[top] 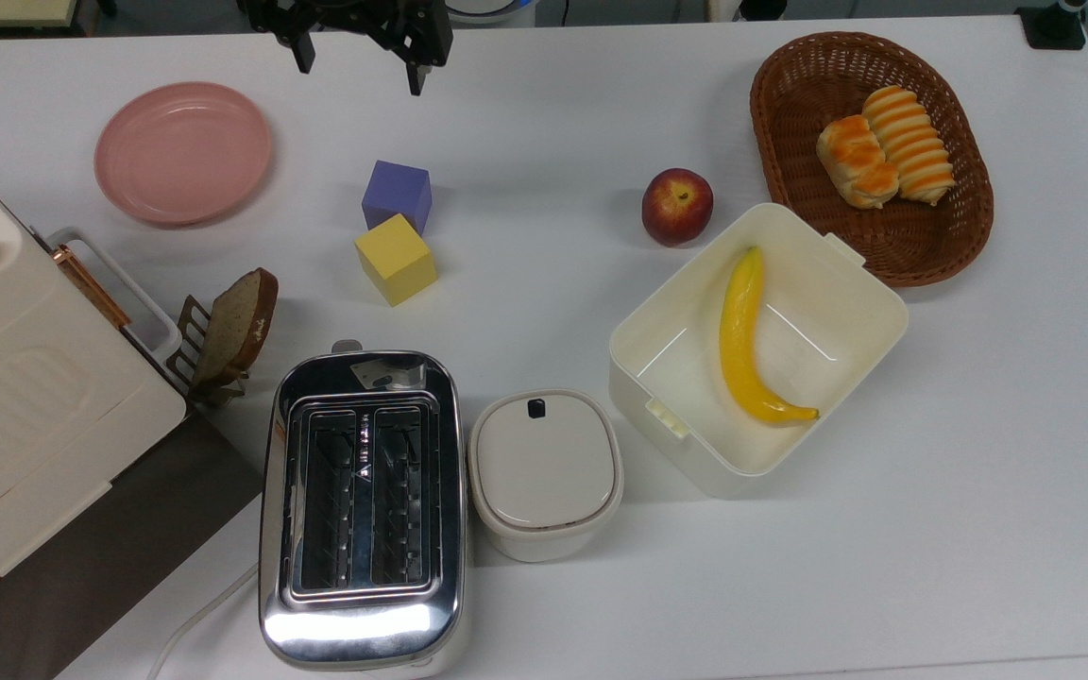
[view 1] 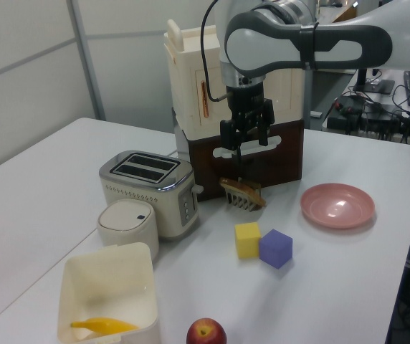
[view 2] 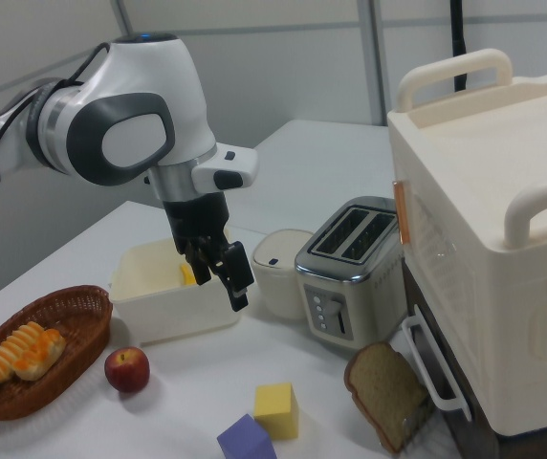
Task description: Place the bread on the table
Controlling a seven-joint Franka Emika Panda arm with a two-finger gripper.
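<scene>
The bread [top: 854, 162] is a small golden-topped roll lying in a brown wicker basket [top: 889, 257] at the top view's upper right, and it touches a longer striped roll [top: 912, 142]. In the right view the bread [view 2: 36, 364] lies in the basket at the lower left. The white table [top: 553, 142] spreads under everything. My gripper [top: 360, 64] hangs open and empty over the table's far edge, well to the top view's left of the basket. It hovers above the toast rack in the left view [view 1: 243, 142] and in front of the cream tub in the right view [view 2: 219, 282].
An apple [top: 677, 206] lies between the gripper and the basket, and a cream tub [top: 870, 312] holding a banana [top: 742, 335] lies below the basket in the top view. Purple [top: 397, 195] and yellow [top: 396, 258] cubes, a pink plate [top: 183, 151], a toaster [top: 362, 505], a lidded pot [top: 545, 472] and a toast slice [top: 237, 321] fill the top view's left half.
</scene>
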